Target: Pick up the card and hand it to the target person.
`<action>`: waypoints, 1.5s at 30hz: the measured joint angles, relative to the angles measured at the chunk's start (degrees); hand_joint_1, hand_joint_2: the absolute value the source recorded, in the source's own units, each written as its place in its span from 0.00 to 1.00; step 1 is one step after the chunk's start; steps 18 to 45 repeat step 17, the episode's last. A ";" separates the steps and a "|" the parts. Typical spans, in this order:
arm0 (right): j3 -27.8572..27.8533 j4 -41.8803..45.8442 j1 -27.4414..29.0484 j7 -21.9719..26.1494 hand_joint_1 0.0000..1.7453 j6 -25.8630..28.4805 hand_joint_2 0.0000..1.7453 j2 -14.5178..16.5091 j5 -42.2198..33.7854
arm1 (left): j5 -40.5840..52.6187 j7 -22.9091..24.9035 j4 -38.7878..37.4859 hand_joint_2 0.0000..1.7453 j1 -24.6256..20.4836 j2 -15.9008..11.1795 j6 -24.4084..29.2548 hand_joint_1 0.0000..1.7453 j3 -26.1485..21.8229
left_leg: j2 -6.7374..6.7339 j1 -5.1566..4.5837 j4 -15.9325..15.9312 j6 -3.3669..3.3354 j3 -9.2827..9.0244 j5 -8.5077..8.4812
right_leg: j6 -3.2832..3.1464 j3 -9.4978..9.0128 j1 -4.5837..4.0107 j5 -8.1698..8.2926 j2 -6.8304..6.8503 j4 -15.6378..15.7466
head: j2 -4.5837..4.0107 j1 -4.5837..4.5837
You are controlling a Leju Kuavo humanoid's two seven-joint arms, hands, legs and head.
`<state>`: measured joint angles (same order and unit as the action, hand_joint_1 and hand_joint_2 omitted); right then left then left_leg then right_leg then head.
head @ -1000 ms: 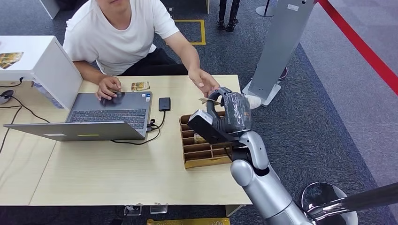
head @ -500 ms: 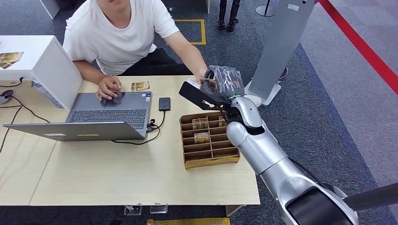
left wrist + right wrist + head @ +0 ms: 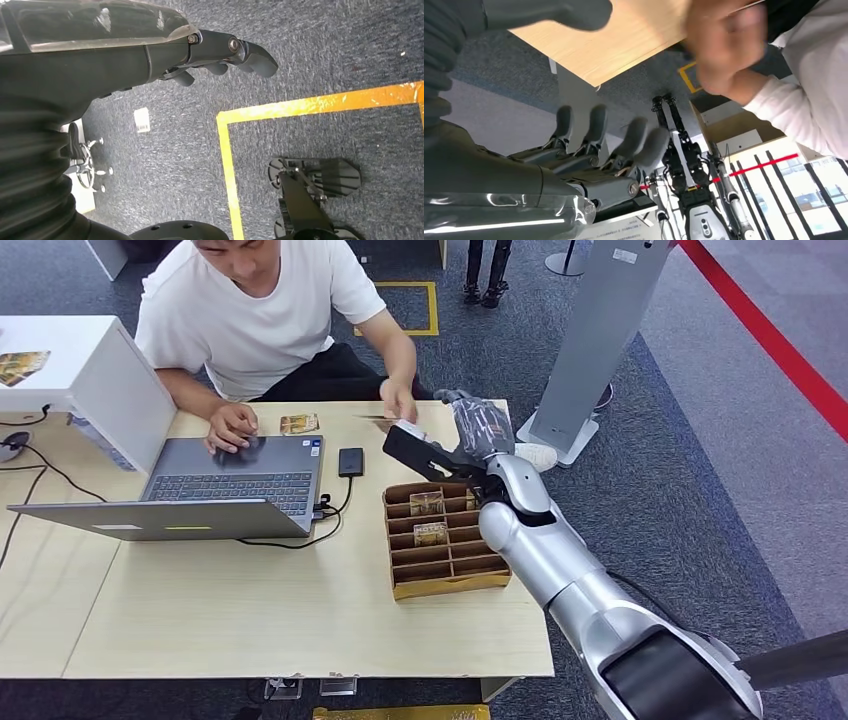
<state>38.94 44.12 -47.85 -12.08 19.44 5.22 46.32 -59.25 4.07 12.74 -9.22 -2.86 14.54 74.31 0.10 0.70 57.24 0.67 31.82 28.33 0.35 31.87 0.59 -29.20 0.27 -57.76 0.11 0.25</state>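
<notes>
Reading from the left of the head view: white box (image 3: 95,375), upper left, at the table edge. Laptop (image 3: 205,485), open, left of centre; the person's one hand (image 3: 232,425) rests at its upper rim. Small picture card (image 3: 298,424) lying flat just above the laptop's right corner. Black adapter (image 3: 350,461) with cable, beside the laptop. Person's other hand (image 3: 398,400), upper centre, palm down over the far table edge; a thin dark sliver under it is probably the card (image 3: 378,420) being taken, though blur leaves this uncertain. Cardboard divider tray (image 3: 445,585), centre, with further cards in its upper compartments. Right hand (image 3: 475,425), just right of the person's hand, fingers spread apart and holding nothing; the right wrist view confirms straight, separated fingers (image 3: 631,137) with the person's blurred hand (image 3: 724,42) near them. Left hand (image 3: 225,55), in the left wrist view, hanging over carpet with fingers loosely curled and apart, nothing in it.

Step, as judged: the hand-over is at or just past release. Next move calls for drawing the right arm back clear of the person and tray, without brushing the tray's cards.
</notes>
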 joint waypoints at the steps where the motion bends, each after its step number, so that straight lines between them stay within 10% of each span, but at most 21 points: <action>1: 0.07 -0.18 -0.01 0.18 0.00 0.45 1.00 0.04 -0.38 | -0.14 0.00 0.00 1.00 0.01 0.00 0.14 0.00 0.00 | 0.00 0.00 0.00 0.00 0.00 0.00 | 0.00 0.00 0.00 0.00 0.00 0.00 | 0.00 -0.02; 10: -0.87 6.70 2.81 0.58 0.00 7.48 1.00 -2.23 -6.61 | -1.03 -0.31 0.00 1.00 0.88 -0.02 0.90 0.00 0.00 | -0.02 0.00 0.01 0.00 -0.07 0.01 | 0.00 0.01 0.00 0.00 -0.02 0.03 | 0.00 0.05; 17: -5.40 25.47 15.67 3.53 0.00 11.53 1.00 -7.51 -16.19 | -1.99 -1.53 0.00 1.00 2.16 -0.15 1.03 0.00 -0.01 | 0.00 0.00 0.01 0.00 -0.10 0.05 | 0.03 -0.04 0.00 -0.03 0.01 0.11 | 0.00 0.07; 45: -5.40 25.47 15.67 3.53 0.00 11.53 1.00 -7.51 -16.19 | -1.99 -1.53 0.00 1.00 2.16 -0.15 1.03 0.00 -0.01 | 0.00 0.00 0.01 0.00 -0.10 0.05 | 0.03 -0.04 0.00 -0.03 0.01 0.11 | 0.00 0.07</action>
